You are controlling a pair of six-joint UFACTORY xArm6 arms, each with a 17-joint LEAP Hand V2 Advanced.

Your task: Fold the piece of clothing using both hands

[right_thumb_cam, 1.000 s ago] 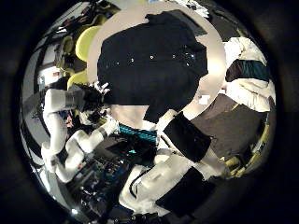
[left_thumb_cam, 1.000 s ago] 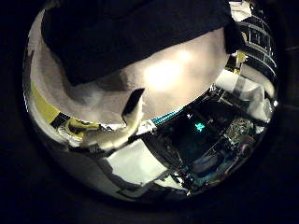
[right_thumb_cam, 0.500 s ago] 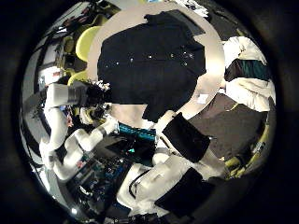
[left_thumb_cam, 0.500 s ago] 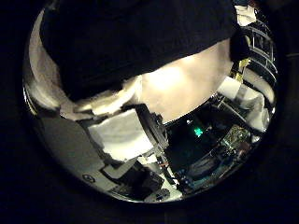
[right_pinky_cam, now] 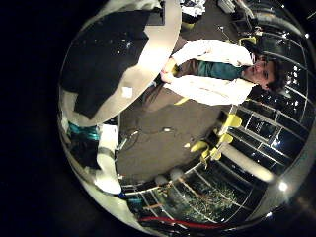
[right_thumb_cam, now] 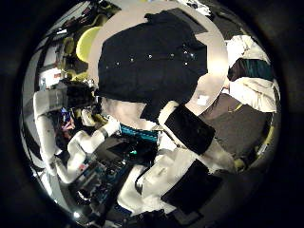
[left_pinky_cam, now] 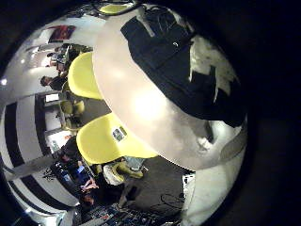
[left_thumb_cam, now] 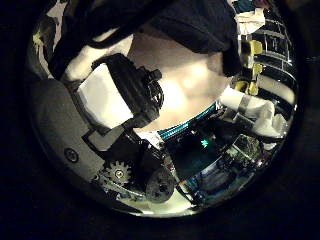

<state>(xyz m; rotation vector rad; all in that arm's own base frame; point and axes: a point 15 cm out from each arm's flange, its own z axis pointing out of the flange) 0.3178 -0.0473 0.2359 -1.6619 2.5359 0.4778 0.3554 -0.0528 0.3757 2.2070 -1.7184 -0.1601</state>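
A dark buttoned shirt (right_thumb_cam: pixel 152 62) lies spread flat on a round light table (right_thumb_cam: pixel 214 71). My left hand (right_thumb_cam: pixel 82 96) sits at the table's edge beside the shirt, on its arm (right_thumb_cam: pixel 47 133). In the left little finger side palm view the shirt (left_pinky_cam: pixel 169 52) is close, with pale finger parts (left_pinky_cam: pixel 214 68) over its edge. In the left thumb side palm view, the left hand's thumb (left_thumb_cam: pixel 125 90) reaches far in, under the shirt (left_thumb_cam: pixel 190 20); its grip is unclear. My right hand (right_thumb_cam: pixel 190 131) hangs well above the table, fingers relaxed, holding nothing.
Two chairs (left_pinky_cam: pixel 111 141) stand by the table's edge on the left hand's side. A small white tag (right_pinky_cam: pixel 128 92) lies on the table near the shirt (right_pinky_cam: pixel 104 59). Shelving and equipment stand around the room.
The left palm has drawn back a little from the shirt, and its thumb now fills far more of its view. The right palm view has barely shifted.
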